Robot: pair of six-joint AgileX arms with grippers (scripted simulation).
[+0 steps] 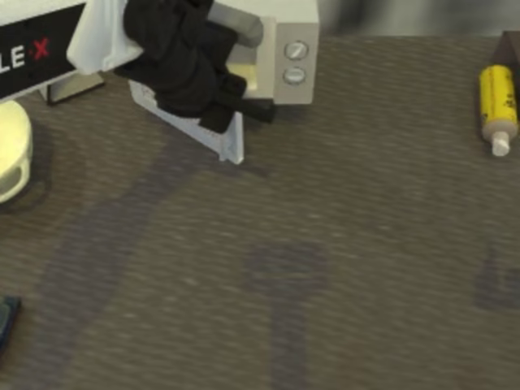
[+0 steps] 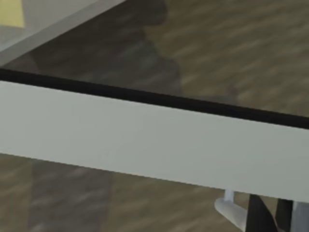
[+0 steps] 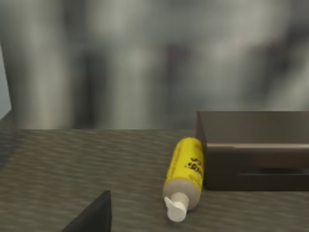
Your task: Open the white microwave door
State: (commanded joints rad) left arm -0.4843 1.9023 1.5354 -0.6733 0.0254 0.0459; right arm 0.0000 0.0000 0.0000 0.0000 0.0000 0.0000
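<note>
Door (image 1: 191,126) hangs open under left gripper (image 1: 244,104); wrist view shows only its edge.

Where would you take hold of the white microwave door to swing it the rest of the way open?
Grip the flat white microwave door at its free outer edge, nearest the table's middle, farthest from the hinge at the small white boxy microwave. The panel stands on edge, already swung out, so come from above, fingers on both faces. The left hand is over it, fingers hidden.
</note>
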